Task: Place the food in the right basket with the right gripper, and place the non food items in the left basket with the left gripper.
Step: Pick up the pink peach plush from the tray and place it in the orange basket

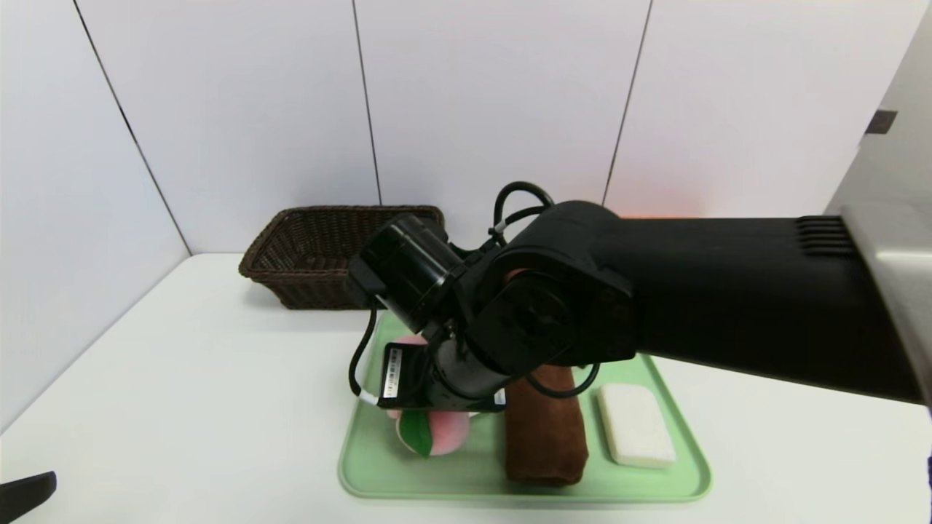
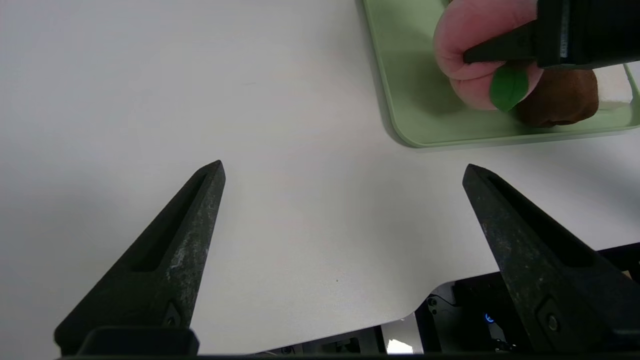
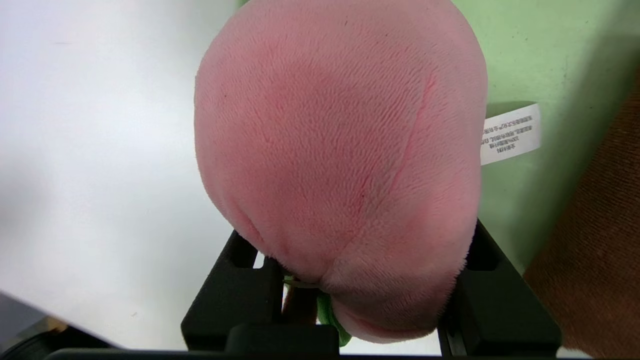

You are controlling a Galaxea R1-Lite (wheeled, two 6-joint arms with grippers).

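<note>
Your right gripper (image 3: 350, 280) is clamped on the pink peach (image 3: 340, 165), fingers pressing into both its sides, over the near-left part of the green tray (image 1: 524, 480). It looks just clear of the tray floor, though that is hard to judge. The brown towel (image 1: 546, 429) and white sponge (image 1: 637, 426) lie on the tray. Your left gripper (image 2: 342, 170) hangs spread wide over the table (image 2: 150, 100), holding nothing. The basket (image 1: 313, 255) stands beyond the tray.

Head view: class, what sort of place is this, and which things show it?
Probably a robot test bench rather than a home: a bare white table against plain white panel walls, with staged sorting props, a green tray of items and a wicker basket.
</note>
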